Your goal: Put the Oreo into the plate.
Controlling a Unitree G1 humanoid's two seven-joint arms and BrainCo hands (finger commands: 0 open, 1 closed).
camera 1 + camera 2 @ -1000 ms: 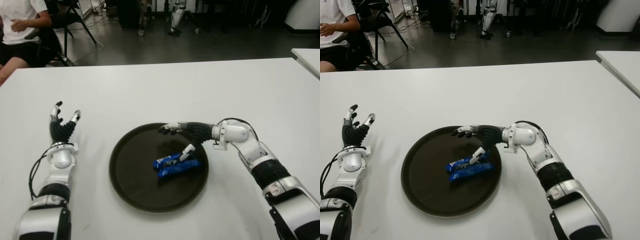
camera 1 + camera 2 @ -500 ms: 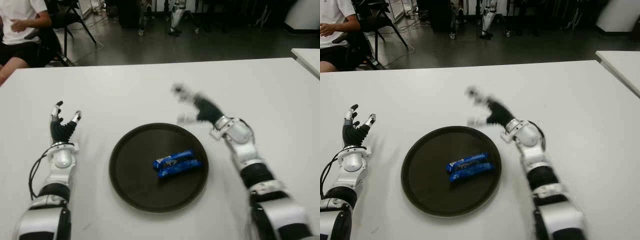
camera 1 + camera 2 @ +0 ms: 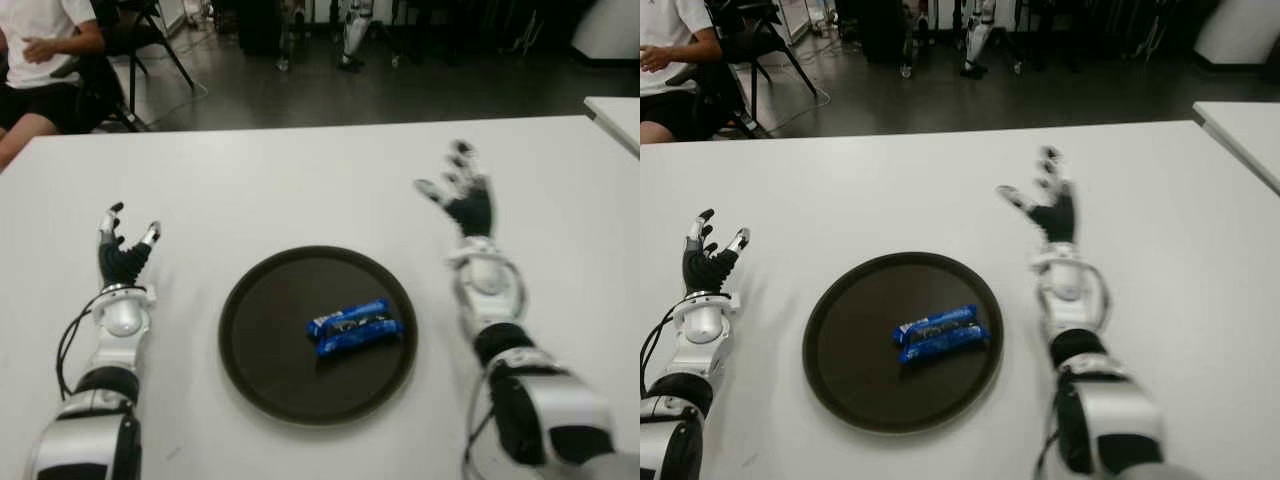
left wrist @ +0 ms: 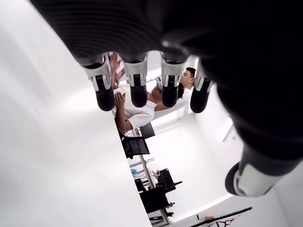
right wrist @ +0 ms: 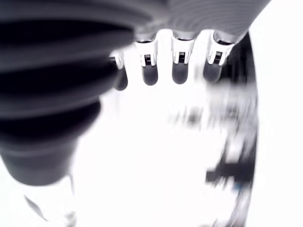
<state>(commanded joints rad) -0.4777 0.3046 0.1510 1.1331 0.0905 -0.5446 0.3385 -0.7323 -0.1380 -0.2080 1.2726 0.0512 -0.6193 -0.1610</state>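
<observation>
- While the Oreo (image 3: pixel 354 326) lies on the plate (image 3: pixel 262 340), both hands hold nothing.
- Right hand (image 3: pixel 464 197): fingers spread, right of plate.
- Left hand (image 3: pixel 123 254): fingers loose, left of plate.
- White table (image 3: pixel 300 185); dark floor (image 3: pixel 330 90), a seated person (image 3: pixel 40 60) behind.

Plain white bench (image 3: pixel 300 190), no pattern on it at all. The round plate (image 3: pixel 262 352) is a dark brown-black, one flat tone across. On it, the Oreo (image 3: pixel 353 326) pack shows bright blue with small white markings at its end. Left robot hand (image 3: pixel 124 250): black palm, silver-white fingers, black tips. Right robot hand (image 3: pixel 462 196): the same black and silver-white. Past the bench's far edge, a person (image 3: pixel 40 62) in a white shirt and black shorts.
</observation>
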